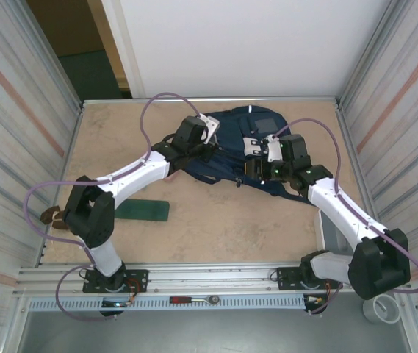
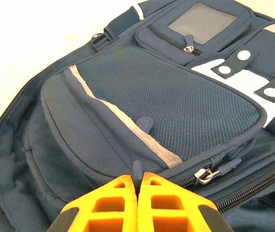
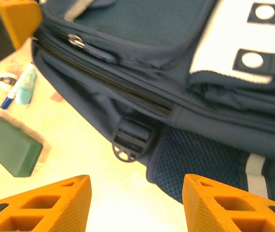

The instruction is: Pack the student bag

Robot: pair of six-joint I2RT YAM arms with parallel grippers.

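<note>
Orange fingers (image 2: 113, 203) of the left gripper (image 2: 137, 180) sat closest to the lens in the left wrist view. They were pressed together, with a small dark pull tab (image 2: 136, 169) pinched at their tips. The tab belonged to the backpack (image 2: 69, 159), just below a front mesh pocket (image 2: 185, 106) edged by a grey reflective stripe (image 2: 123, 116). A second zip pull (image 2: 207, 175) with a metal ring lay to the right of the fingers, untouched. A white patch (image 2: 243, 79) with dark snap straps lay beyond the pocket.

The right gripper (image 3: 136, 186) stood open with nothing between its fingers. It hung over the edge of the backpack, where a black plastic buckle (image 3: 130, 140) rested on the tabletop (image 3: 79, 145). It touched neither the buckle nor the fabric.

From above, the backpack lay flat, front side up, against the far edge of the tabletop, from the middle toward the right corner. Both arms reached over it, the left onto its left half and the right onto its right half.

A green block (image 1: 144, 211) lay nearer the left arm, apart from the backpack. A blue-tipped pen (image 3: 12, 92) lay between the block and the backpack. A red-handled tool (image 1: 192, 300) rested on the rail along the near edge.
</note>
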